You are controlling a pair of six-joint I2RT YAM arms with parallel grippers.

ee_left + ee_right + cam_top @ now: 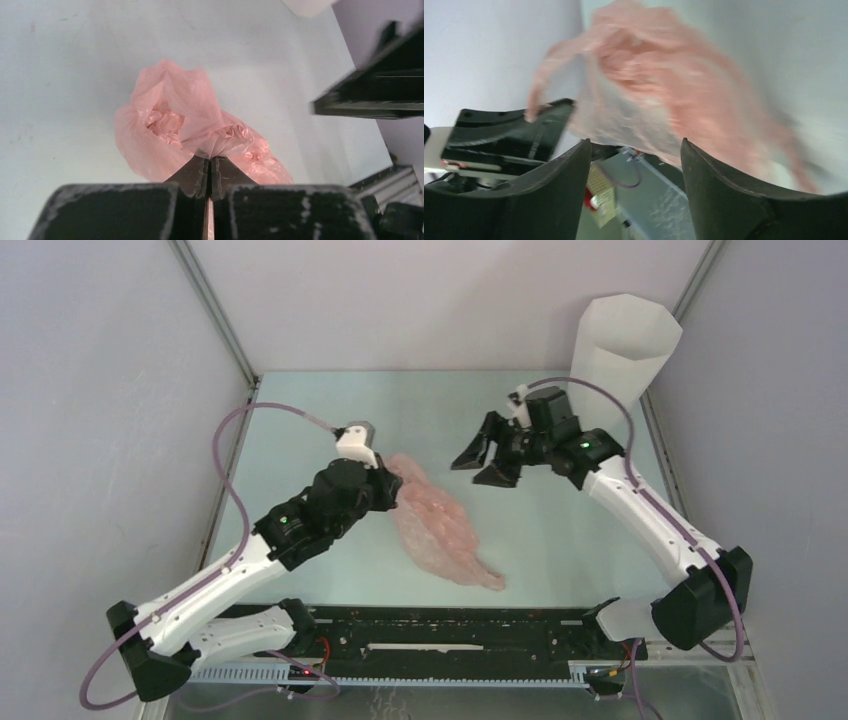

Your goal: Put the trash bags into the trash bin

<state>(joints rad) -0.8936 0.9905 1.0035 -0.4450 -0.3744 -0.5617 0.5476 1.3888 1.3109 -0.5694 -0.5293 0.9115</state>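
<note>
1. Pale green table (560, 540) inside a grey-walled booth; the trash bin (625, 345) stands upright at the far right corner, its mouth facing up.
2. The trash bags (440, 530) — one crumpled pink film bundle — hang from the raised left gripper near the table's centre, running toward the near edge, well apart from the bin.
3. The left gripper (209, 165) is pressed together on a gathered fold at the bag's far end. Its wrist view shows film pinched between the closed fingers.
4. The right gripper (482, 462) hangs above the table between bag and bin, fingers spread wide and holding nothing. Its wrist view is blurred but shows the bag ahead.
5. The step in hand looks like the pick-up: the bag is gripped, and most of it hangs above the table.
6. The next move calls for lifting high enough that the trailing length clears the bin's rim, carrying it to the far right, then lowering it in. Thin film may drape over the rim, and a light bin could tip if nudged — the free right gripper might steady it.
</note>
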